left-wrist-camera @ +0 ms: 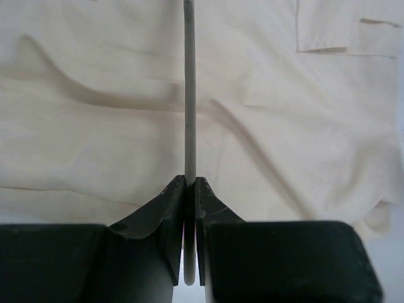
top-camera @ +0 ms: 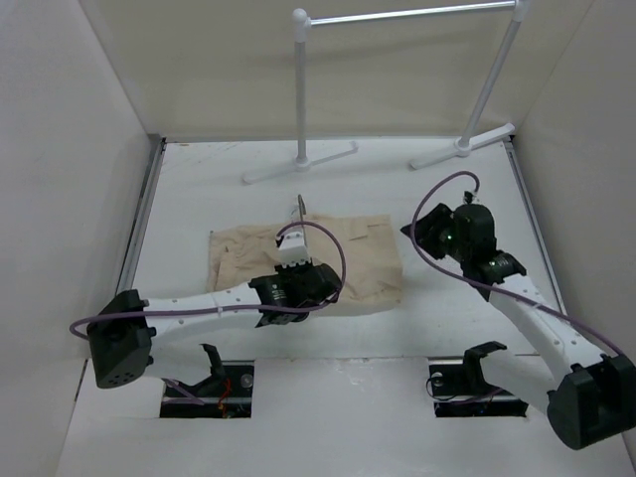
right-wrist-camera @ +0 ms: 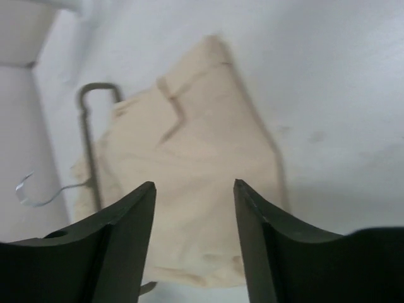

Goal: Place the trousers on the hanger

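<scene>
Trousers, wrinkled cream cloth, flat; left claw tight on grey hanger; right claw apart, seemingly empty.

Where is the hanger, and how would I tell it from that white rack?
Find the beige trousers lying in the middle of the white table. The hanger is the thin grey wire over them, pinched in the left gripper, its hook poking past the cloth's far edge. The rack behind is thick white tubing.
</scene>
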Controlling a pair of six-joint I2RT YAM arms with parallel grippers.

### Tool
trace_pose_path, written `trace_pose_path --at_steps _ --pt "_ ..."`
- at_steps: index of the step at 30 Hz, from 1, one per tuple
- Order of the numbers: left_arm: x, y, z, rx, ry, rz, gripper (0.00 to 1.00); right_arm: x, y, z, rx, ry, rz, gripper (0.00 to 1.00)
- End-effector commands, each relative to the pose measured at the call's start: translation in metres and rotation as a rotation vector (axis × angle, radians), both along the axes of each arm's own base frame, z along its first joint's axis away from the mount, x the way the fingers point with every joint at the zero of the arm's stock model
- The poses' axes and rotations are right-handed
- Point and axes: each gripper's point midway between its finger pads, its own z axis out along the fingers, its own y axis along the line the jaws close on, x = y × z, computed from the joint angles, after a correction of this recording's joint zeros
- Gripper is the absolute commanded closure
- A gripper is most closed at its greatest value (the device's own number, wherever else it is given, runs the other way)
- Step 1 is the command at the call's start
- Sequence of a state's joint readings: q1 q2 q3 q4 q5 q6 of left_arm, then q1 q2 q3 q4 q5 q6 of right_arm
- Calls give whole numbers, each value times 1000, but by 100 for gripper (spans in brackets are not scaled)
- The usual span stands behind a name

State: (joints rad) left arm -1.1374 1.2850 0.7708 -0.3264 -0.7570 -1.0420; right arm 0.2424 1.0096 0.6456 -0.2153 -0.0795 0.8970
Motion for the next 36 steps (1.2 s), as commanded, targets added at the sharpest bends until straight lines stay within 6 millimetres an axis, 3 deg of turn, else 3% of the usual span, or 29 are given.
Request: trace_pose_path --at_steps 1,4,7,9,15,19,24,29,32,36 --pt "8 3 50 -6 -113 8 100 -1 54 59 50 -157 206 50" --pt "8 1 74 -1 -141 -17 100 -7 108 89 164 -206 383 54" --pt "10 -1 107 -2 -185 -44 100 -11 140 121 250 -267 460 44" --pt "11 0 133 1 -226 -59 100 -13 150 139 290 -294 488 39" --pt "7 -4 193 -33 -324 -98 100 -18 169 174 380 -305 546 38" --pt "4 -5 204 -31 -358 -101 100 -21 189 162 416 -219 568 36" --pt "0 -12 195 -18 -366 -114 100 -32 215 139 472 -115 590 33" --pt "-2 -18 190 -25 -368 -125 100 -34 224 110 446 -17 570 32" --pt "-5 -23 188 -34 -367 -136 100 -27 231 100 458 12 557 39" --pt "-9 -24 184 -36 -364 -147 100 -13 244 108 525 -38 560 60"
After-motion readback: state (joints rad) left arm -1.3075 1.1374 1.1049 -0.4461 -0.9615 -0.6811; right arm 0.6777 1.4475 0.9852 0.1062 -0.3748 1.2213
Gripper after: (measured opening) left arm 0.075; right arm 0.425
